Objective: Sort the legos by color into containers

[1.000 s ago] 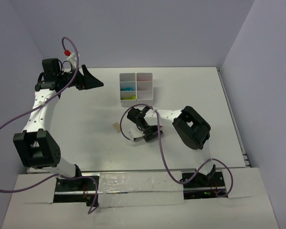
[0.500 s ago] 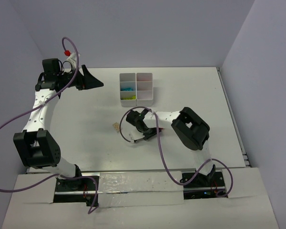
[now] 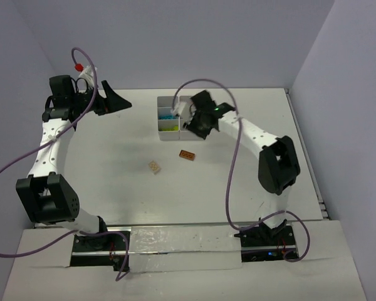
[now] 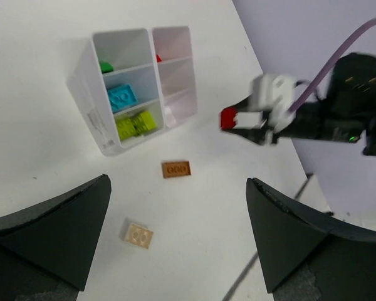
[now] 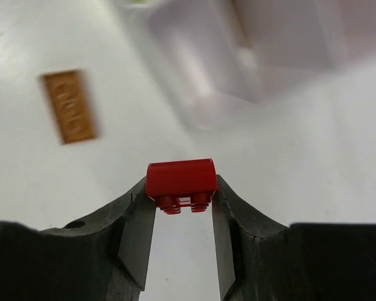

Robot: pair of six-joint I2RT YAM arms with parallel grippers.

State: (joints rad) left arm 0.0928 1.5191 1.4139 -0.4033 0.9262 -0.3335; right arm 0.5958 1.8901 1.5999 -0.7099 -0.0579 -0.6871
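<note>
My right gripper (image 5: 180,191) is shut on a red lego (image 5: 180,178), studs facing the camera. It hangs in the air by the right near corner of the white container tray (image 3: 158,119); in the top view that gripper (image 3: 196,127) is there too. The tray (image 4: 91,110) holds a green lego (image 4: 106,66), a cyan one (image 4: 122,97), lime ones (image 4: 136,123) and a red one (image 4: 158,58). An orange-brown lego (image 3: 187,154) and a tan lego (image 3: 154,167) lie on the table. My left gripper (image 3: 117,101) is open, high at the far left, holding nothing.
The room's walls close in the table at the back and on both sides. The right arm's purple cable (image 3: 232,157) loops above the table's middle. The orange-brown lego (image 5: 69,105) lies just left of my right gripper's fingers, on the table below them.
The right gripper shut on the red lego near the table's middle, lifted it and swung back to the tray. The orange-brown lego now lies uncovered. The left gripper shifted slightly and opened a bit wider.
</note>
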